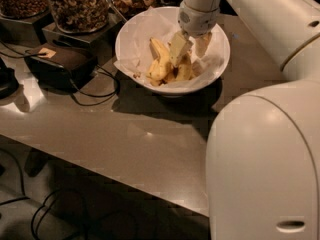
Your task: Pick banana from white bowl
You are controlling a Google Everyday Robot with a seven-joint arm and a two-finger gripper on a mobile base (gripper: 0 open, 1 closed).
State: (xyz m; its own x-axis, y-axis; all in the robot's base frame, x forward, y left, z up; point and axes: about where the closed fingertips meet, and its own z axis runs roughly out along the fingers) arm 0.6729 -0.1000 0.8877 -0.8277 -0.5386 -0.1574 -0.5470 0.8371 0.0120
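Note:
The white bowl (135, 31) stands on the counter, lined with crumpled white paper. Several yellow bananas lie in its middle. One curved banana (159, 56) points up to the left; another (184, 71) with brown mottling lies partly under the gripper. My gripper (191, 48) hangs down from the arm into the bowl, its two pale fingers (178, 48) spread apart over the bananas. The fingertips reach the fruit; I cannot tell if they touch it. Nothing is held.
Glass jars of nuts (77, 6) stand behind the bowl at the back left on dark bases. A black box (60, 61) with cables (102, 91) lies left of the bowl. The robot's white body (265, 159) fills the right side. The counter's front edge (100, 174) runs diagonally below.

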